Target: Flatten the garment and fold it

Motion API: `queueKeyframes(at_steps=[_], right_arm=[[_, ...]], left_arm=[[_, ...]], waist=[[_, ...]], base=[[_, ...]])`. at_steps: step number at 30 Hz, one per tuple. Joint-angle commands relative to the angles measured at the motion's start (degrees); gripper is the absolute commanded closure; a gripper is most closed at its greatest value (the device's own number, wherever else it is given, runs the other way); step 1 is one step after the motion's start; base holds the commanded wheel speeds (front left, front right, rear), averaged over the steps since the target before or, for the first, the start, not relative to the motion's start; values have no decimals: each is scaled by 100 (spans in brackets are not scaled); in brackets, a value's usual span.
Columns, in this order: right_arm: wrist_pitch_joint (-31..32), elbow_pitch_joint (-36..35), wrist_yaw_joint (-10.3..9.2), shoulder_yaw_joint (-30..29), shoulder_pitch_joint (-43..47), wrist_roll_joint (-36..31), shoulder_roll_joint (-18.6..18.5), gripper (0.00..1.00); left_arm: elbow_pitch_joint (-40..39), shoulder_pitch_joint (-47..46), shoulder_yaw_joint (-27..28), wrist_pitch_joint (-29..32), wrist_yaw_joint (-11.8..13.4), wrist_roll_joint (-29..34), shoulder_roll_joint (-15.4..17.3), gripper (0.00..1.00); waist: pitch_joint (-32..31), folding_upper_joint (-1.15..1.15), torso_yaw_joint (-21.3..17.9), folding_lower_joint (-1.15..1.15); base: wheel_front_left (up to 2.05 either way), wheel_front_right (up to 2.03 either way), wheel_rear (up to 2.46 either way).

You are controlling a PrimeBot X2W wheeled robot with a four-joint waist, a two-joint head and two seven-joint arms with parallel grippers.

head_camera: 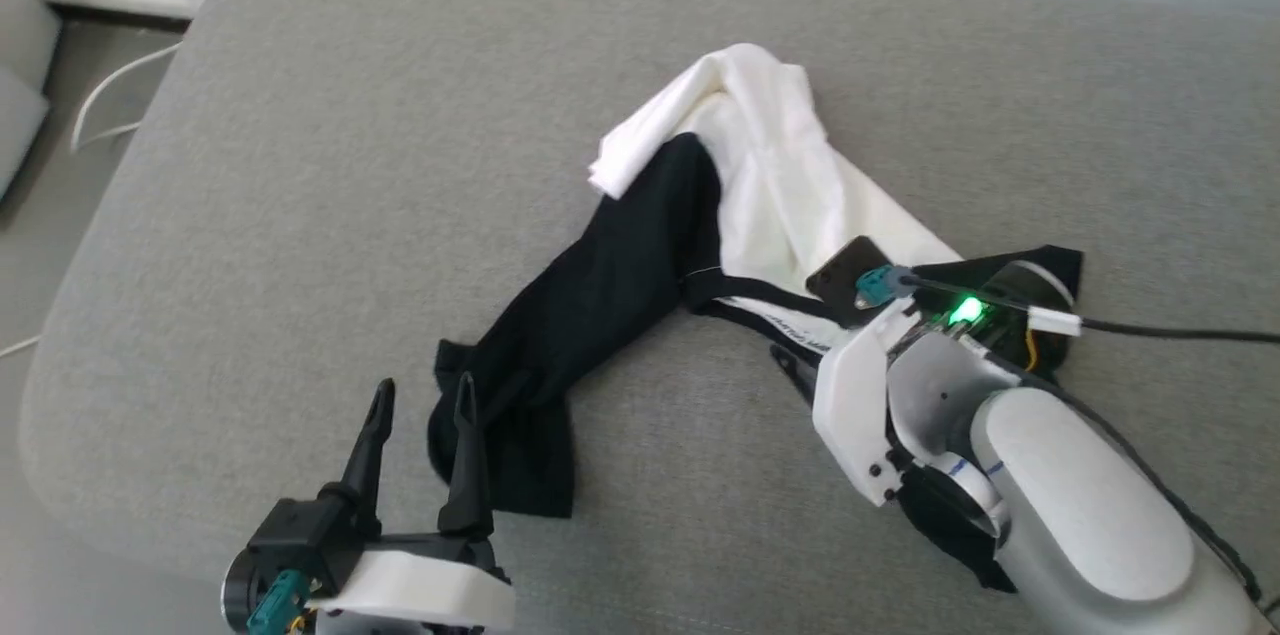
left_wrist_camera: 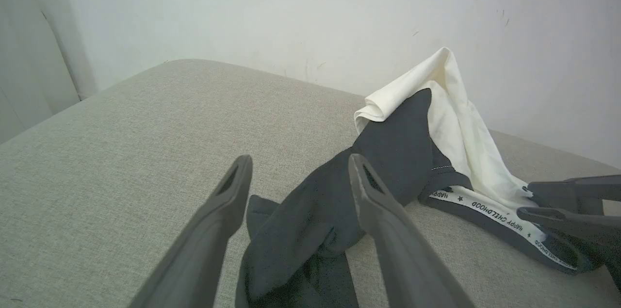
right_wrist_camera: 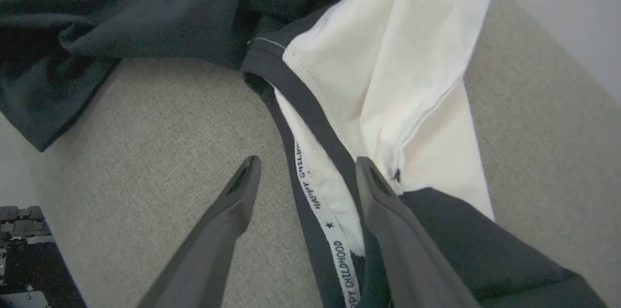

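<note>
We see left tool (head_camera: 425, 385) apart, garment (head_camera: 780, 185) black sleeve between fingers (head_camera: 466, 455); right tool (right_wrist_camera: 308, 162) apart, straddling lettered neckband.

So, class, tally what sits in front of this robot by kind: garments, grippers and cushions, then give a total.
Garments: 1, the crumpled T-shirt
Grippers: 2, the left gripper and the right gripper, both open
Cushions: 1, the grey cushion
Total: 4

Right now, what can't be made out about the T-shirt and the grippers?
- Chest print: head view, buried in the T-shirt's crumpled folds.
- One right gripper finger: head view, hidden under its own wrist.
- Second black sleeve: head view, mostly behind the right arm.
</note>
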Motion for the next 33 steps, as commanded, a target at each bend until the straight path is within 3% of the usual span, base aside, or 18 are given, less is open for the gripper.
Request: queueKeyframes(at_steps=[1,7,16,17,18,19,20,28,33], right_arm=[[25,91,-4,36,-79,86,23,0],[-28,612,-4,387,-262,61,-80,0],[-171,1453,-4,110,-438,-201,-19,0],[-199,1527,-4,93,-455,-236,-5,7],[-236,1593,-4,66,-473,-260,19,57],[-281,1644,-4,48,-493,-281,43,87],[-325,1674,-4,47,-510,-279,80,100],[-494,1019,-4,259,-662,520,406,100],[-133,187,-4,395,-214,1146,204,100]], left_arm=[[32,-111,5,-27,-61,36,-36,0],[189,-229,2,-27,-191,58,-142,0],[322,-314,32,-27,-317,99,-245,0],[336,-327,36,-27,-330,98,-253,0],[350,-341,40,-27,-342,97,-261,0],[360,-358,45,-27,-354,97,-268,0],[370,-375,51,-27,-365,95,-274,0],[466,-372,163,-27,-435,126,-299,0],[522,-287,192,-27,-456,157,-305,0]], waist=[[102,0,160,-1],[197,0,392,-1],[353,0,577,-1],[374,0,584,-1],[398,0,588,-1],[418,0,588,-1],[434,0,586,-1],[329,0,340,-1],[44,0,91,-1]], base=[[0,0,0],[0,0,0],[0,0,0],[0,0,0],[0,0,0],[0,0,0],[0,0,0],[0,0,0],[0,0,0]])
